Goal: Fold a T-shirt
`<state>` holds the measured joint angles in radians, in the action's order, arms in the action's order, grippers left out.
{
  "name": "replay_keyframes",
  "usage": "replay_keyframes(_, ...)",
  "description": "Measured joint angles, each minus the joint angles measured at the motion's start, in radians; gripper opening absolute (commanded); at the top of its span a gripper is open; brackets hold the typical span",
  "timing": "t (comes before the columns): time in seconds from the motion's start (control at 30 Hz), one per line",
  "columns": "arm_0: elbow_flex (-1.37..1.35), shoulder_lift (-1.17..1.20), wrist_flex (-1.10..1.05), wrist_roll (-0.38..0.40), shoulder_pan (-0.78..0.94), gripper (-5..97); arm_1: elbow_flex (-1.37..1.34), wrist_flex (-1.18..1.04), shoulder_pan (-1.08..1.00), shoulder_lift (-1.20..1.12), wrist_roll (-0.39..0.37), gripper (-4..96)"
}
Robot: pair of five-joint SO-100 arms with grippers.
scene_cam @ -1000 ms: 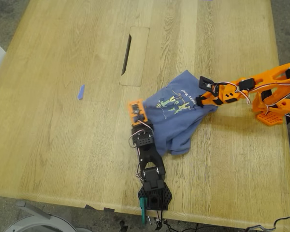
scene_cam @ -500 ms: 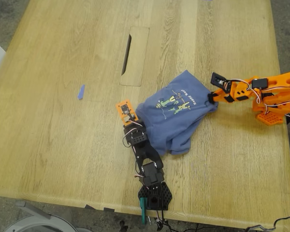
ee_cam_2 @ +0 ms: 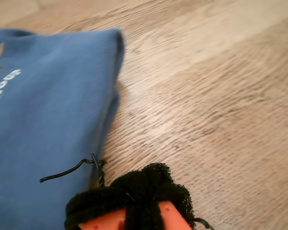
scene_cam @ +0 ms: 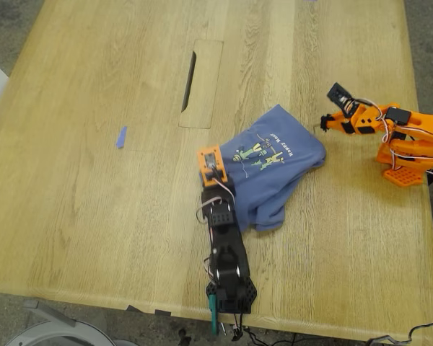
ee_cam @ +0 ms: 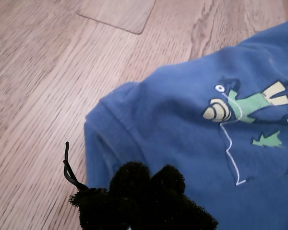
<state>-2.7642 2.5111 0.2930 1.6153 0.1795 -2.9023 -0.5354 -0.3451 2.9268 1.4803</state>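
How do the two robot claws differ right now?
My first claw sits on a black arm, my second claw on an orange one. My first claw is over the T-shirt's edge; my second claw is off it, above bare table. Both have black fuzzy padding on the tips.

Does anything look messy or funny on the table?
Yes. The T-shirt is bunched in a lumpy, crooked heap instead of a neat fold, one end drooping toward the black arm's base. A small blue scrap lies alone on the table, toward the exterior view's left.
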Motion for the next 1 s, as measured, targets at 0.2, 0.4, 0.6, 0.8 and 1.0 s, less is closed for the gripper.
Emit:
replay_keyframes(0.2, -0.087, 0.244, 0.123, -0.012, 0.08, 0, 0.0, 0.008, -0.118, 0.031, 0.003, 0.0)
replay_keyframes(0.4, -0.106, 0.328, 0.133, -0.023, 0.144, 0, -0.041, -0.026, -0.301, 0.13, 0.009, 0.0)
replay_keyframes(0.6, -0.204, 0.479, 0.201, -0.021, 0.232, 0, -0.14, -0.201, -0.39, 0.388, 0.009, 0.0)
replay_keyframes(0.8, -0.314, 0.746, 0.368, -0.031, 0.25, 0, -0.161, -0.242, -0.449, 0.463, 0.009, 0.0)
replay_keyframes(1.0, -0.322, 0.916, 0.5, -0.037, 0.334, 0, -0.225, -0.187, -0.489, 0.468, 0.009, 0.0)
